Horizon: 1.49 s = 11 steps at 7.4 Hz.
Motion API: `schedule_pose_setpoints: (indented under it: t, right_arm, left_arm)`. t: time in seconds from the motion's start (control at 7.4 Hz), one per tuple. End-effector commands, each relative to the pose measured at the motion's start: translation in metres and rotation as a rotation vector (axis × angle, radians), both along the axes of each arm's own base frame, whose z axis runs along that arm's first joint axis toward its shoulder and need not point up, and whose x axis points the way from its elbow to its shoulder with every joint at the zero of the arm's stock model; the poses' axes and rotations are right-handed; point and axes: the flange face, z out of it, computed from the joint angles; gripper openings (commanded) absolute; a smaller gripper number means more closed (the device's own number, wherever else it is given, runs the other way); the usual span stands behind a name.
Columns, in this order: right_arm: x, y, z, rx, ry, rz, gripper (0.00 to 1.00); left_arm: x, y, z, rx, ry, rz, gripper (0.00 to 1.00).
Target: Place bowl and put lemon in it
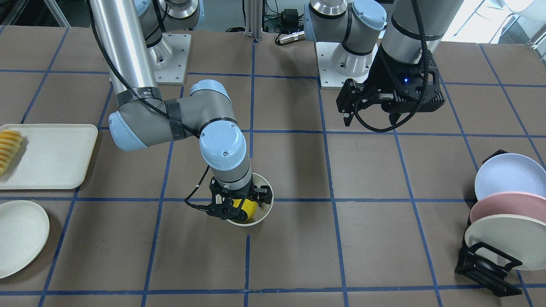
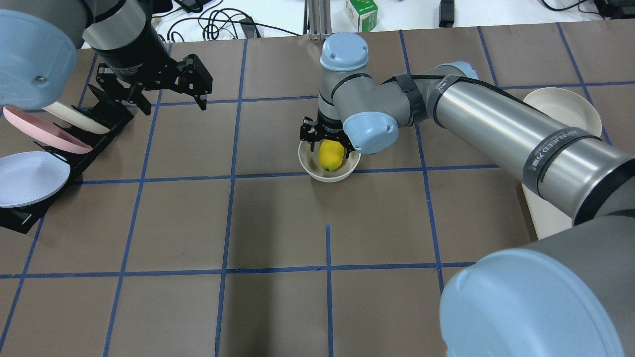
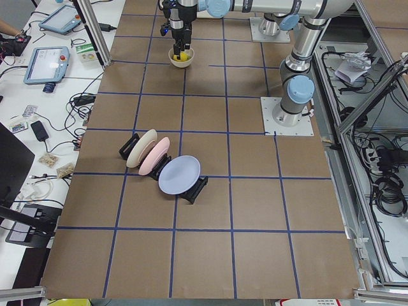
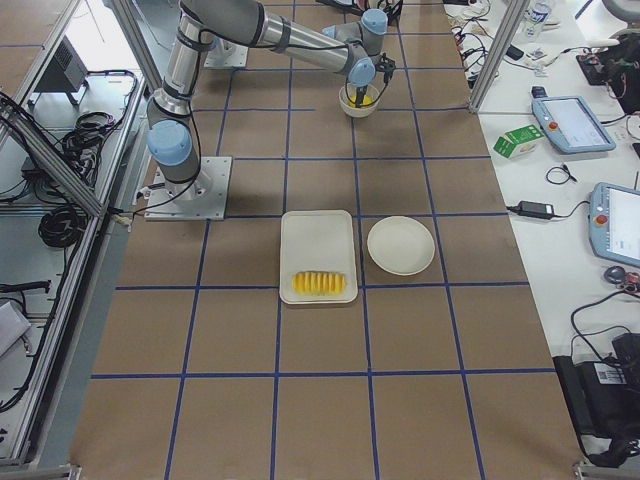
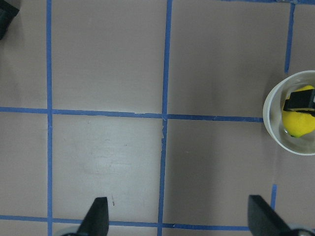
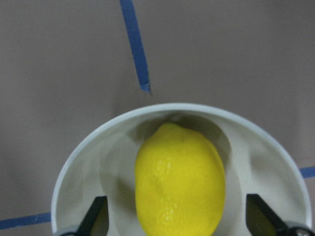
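Observation:
The cream-white bowl (image 2: 317, 171) stands upright on the brown table near its middle. The yellow lemon (image 2: 331, 155) lies inside it. My right gripper (image 2: 327, 141) points straight down over the bowl, open, its fingers on either side of the lemon with gaps showing. The right wrist view shows the lemon (image 6: 179, 182) in the bowl (image 6: 88, 162) between the spread fingertips (image 6: 96, 219). My left gripper (image 2: 174, 106) is open and empty, held above the table near the plate rack. The left wrist view shows the bowl (image 5: 275, 132) and lemon (image 5: 298, 123) at its right edge.
A black rack (image 1: 486, 264) with three pastel plates stands on my left side. A cream tray (image 1: 51, 155) with sliced yellow food and a flat cream plate (image 1: 19, 236) lie on my right side. Blue tape lines grid the table.

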Motion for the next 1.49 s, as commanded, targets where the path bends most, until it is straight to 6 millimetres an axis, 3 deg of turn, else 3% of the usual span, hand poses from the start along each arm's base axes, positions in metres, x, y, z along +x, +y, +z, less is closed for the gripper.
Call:
schedule_pose_setpoints:
  t: [0.0,0.14,0.27,0.41,0.68,0.81,0.95,1.08,1.22,1.35]
  right_arm:
    - [-0.003,0.000,0.009,-0.003,-0.001,-0.011,1.00]
    - [-0.012,0.002,0.034,-0.014,-0.004,-0.020,1.00]
    - [-0.028,0.008,0.073,-0.003,0.001,-0.034,1.00]
    - [-0.058,0.012,0.113,-0.013,-0.004,-0.075,1.00]
    - [-0.155,0.014,0.178,-0.060,-0.005,-0.035,1.00]
    - [-0.201,0.014,0.192,-0.045,-0.002,-0.100,1.00]
    - [-0.243,0.016,0.193,-0.002,0.058,-0.158,1.00]
    - [-0.262,0.022,0.208,-0.026,0.133,-0.135,1.00]
    - [-0.258,0.035,0.227,-0.059,0.120,-0.114,1.00]
    - [-0.255,0.042,0.227,-0.058,0.117,-0.111,1.00]
  left_arm:
    - [0.000,0.000,0.001,-0.002,0.000,0.001,1.00]
    - [0.000,0.000,0.001,-0.003,0.000,0.001,1.00]
    - [0.000,0.000,0.001,-0.002,0.000,0.001,1.00]
    - [0.000,0.000,0.001,-0.002,0.000,0.001,1.00]
    - [0.000,0.000,0.001,-0.005,0.000,0.001,1.00]
    - [0.000,0.001,0.003,-0.008,0.000,-0.001,1.00]
    - [0.000,0.002,0.004,-0.008,0.000,0.001,1.00]
    - [0.001,0.002,0.004,-0.008,0.000,0.002,1.00]
    - [0.001,0.002,0.004,-0.006,0.000,0.001,1.00]
    - [0.001,0.003,0.004,-0.008,0.000,0.001,1.00]
